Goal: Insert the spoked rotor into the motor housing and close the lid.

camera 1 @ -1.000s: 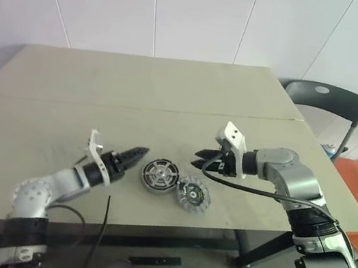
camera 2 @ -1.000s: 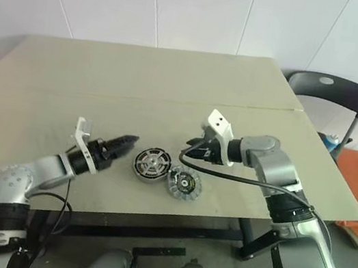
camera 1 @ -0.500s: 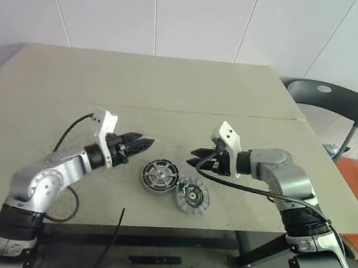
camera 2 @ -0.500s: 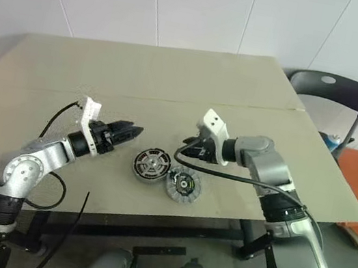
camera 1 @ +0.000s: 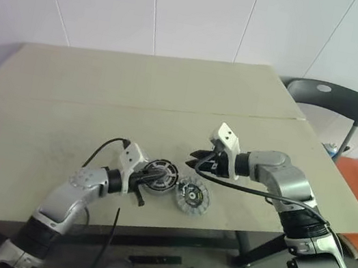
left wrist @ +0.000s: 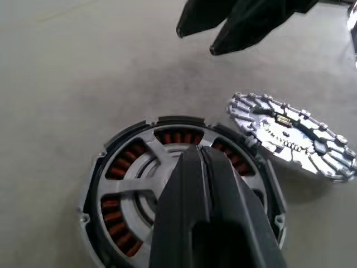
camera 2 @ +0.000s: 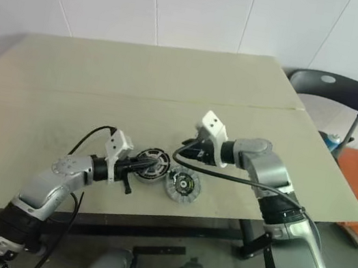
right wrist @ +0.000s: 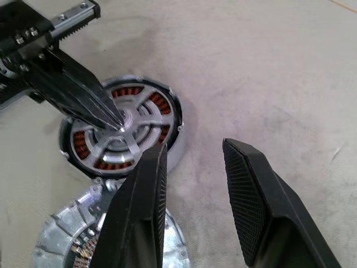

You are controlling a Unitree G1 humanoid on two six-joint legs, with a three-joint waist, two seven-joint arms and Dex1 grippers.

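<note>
The housing (camera 1: 159, 174) lies flat on the table (camera 1: 67, 100), near its front edge, between the two arms. A silver spoked rotor (right wrist: 124, 132) already sits inside it, with copper-red windings showing through the gaps between the spokes. The lid (camera 1: 193, 196), a silver finned disc, lies flat just beside the housing on the robot's right, its rim touching or nearly touching the housing rim; I cannot tell which.

The left gripper (camera 2: 150, 164) reaches in low from the robot's left. Its two black fingers are pressed together with nothing between them, and the joined tip rests at or just above the rotor's hub. In the right wrist view the tip appears to meet the hub; actual contact cannot be confirmed.

The right gripper (camera 1: 194, 159) hovers above the table just behind and to the right of the housing, jaws partly apart and empty.

Judgement: the rotor appears to be seated, or is being pressed home, so the lid remains to be fitted. The lid lies below and slightly nearer the robot than the right gripper, which is the closer free one. Both parts are round and flat, axis upright, so no long axis governs the approach.

The lid's centre carries marks too small to read. No brand or label is legible.
</note>
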